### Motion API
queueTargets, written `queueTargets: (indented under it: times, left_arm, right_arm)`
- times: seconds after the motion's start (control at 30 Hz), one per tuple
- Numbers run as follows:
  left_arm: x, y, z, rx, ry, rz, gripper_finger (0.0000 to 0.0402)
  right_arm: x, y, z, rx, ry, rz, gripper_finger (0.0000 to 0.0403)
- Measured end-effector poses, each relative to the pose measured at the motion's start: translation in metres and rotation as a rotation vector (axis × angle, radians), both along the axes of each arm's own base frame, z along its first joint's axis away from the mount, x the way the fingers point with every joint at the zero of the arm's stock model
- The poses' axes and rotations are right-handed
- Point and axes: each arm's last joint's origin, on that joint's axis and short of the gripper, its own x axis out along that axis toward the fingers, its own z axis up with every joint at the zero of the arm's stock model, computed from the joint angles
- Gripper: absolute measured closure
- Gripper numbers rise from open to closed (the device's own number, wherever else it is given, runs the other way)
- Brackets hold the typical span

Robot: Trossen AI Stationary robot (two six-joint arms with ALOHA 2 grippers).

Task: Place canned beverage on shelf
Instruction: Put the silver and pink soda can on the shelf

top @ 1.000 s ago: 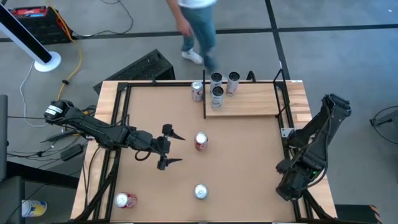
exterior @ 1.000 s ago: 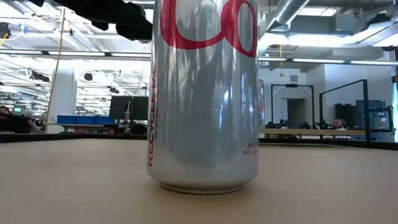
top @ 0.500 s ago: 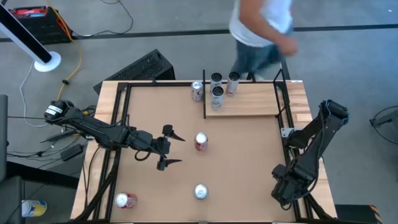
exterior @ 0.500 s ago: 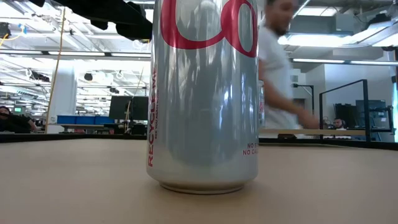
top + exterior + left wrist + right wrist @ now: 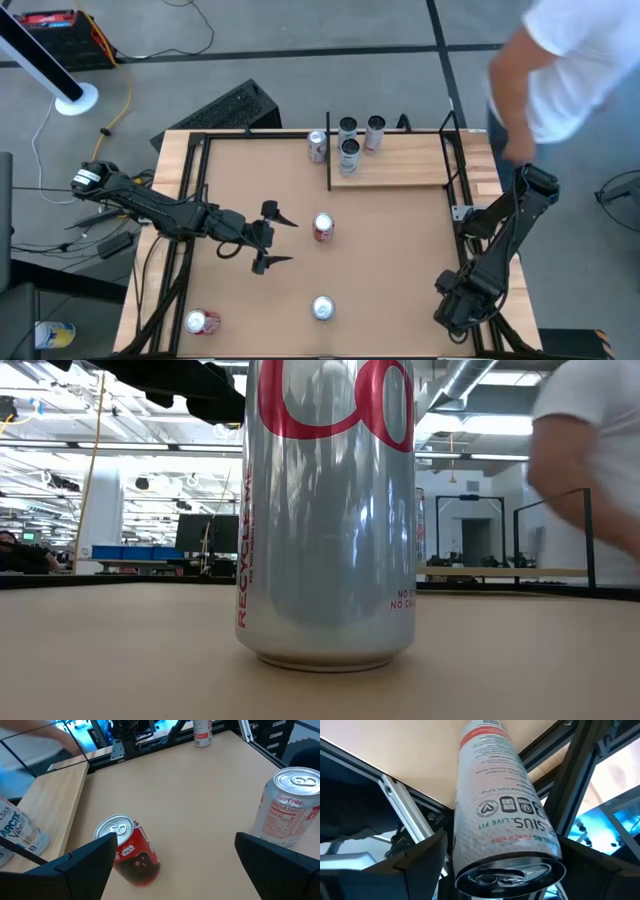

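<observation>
Your right hand (image 5: 504, 840) has a slim can (image 5: 500, 795) lying inside it, the can's end toward the wrist. Whether the hand presses it or only stands around it, I cannot tell. This is the first risk: if the hold is loose, the can may slip out when you lift, and it could fall off the surface (image 5: 390, 260), because the hand is at the right edge, well above the table top. The rails are below, so a quick dip could knock the can against them. A person (image 5: 570, 70) stands just beside the right arm and near the shelf (image 5: 410, 165), so a wide swing toward the shelf could meet them. The shelf is well apart, at the far side, and three cans already stand on its left part. The right arm is folded and points down and inward. Your left hand (image 5: 292, 240) is wide and holds nothing. It reaches level over the middle of the surface, and a red can (image 5: 323, 228) stands just in front of it.
</observation>
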Motion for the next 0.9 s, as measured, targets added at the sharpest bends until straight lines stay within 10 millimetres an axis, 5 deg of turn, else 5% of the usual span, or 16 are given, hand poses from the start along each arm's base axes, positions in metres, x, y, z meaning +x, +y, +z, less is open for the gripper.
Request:
queueTargets:
  times: [0.33,0.6,0.9]
  left_arm:
    - [0.0,0.0,0.0,0.0,-0.001,0.0,0.0013]
    - [0.0,0.0,0.0,-0.001,-0.005,0.001,0.0013]
    - [0.0,0.001,0.001,-0.003,-0.008,0.004,0.0013]
  right_arm:
    - [0.002,-0.004,0.0,0.033,-0.032,0.105,0.0121]
    - [0.013,-0.017,0.006,0.041,-0.063,0.177,0.0122]
    - [0.028,-0.036,0.043,-0.058,-0.185,0.24,0.0122]
